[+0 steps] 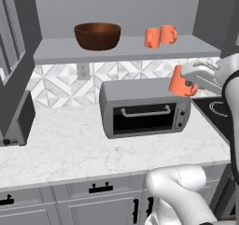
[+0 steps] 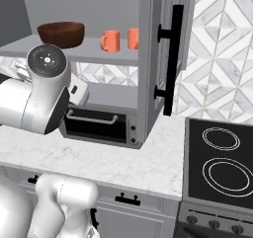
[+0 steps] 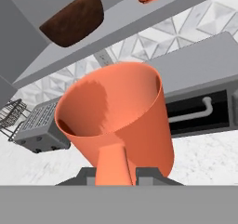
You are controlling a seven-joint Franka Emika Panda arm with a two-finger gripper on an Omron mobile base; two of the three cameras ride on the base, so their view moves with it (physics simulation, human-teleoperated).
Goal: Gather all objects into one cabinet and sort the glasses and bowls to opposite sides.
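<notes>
Grey wall cabinet (image 1: 126,51), door open, above white marble counter (image 1: 70,149) w/ toaster oven (image 1: 144,109). Brown bowl (image 1: 97,35) at shelf's 9 o'clock end, two orange mugs (image 1: 159,36) toward 3. Gripper (image 1: 186,83) clenched on third orange mug (image 3: 121,125), below the shelf, over the oven.

hand fingertips show either side of held mug's handle; door edge cuts shelf mug (image 2: 133,38).
</notes>
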